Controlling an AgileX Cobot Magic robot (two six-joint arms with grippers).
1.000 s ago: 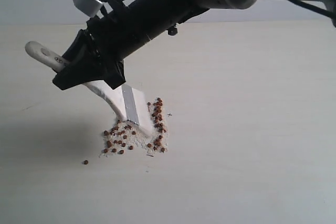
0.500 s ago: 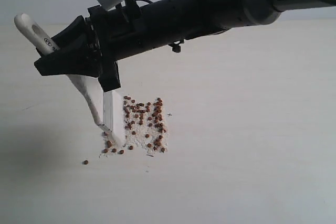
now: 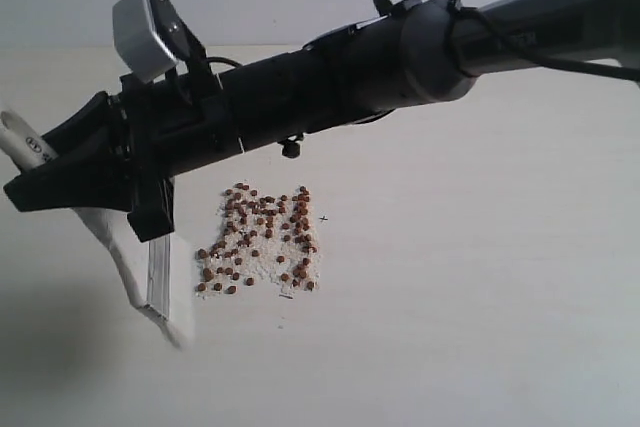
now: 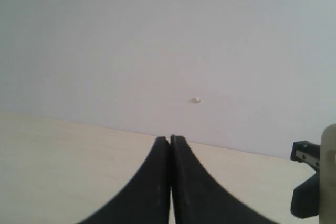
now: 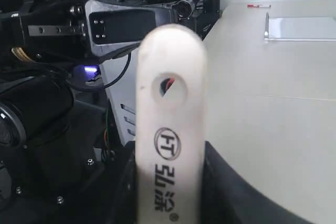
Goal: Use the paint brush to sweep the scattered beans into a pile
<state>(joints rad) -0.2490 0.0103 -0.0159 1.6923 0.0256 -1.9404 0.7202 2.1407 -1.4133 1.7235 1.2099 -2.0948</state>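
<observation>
While the right end effector reaches across to the left side of the exterior view, it is clamped on the handle of the paint brush. The brush's blurred bristles point down at the counter, just left of the beans, which lie in a loose patch with whitish crumbs. Seen from the left wrist, the left end effector has its fingers pressed together on nothing. Seen from the right wrist, the handle's holed end stands between dark fingers.
</observation>
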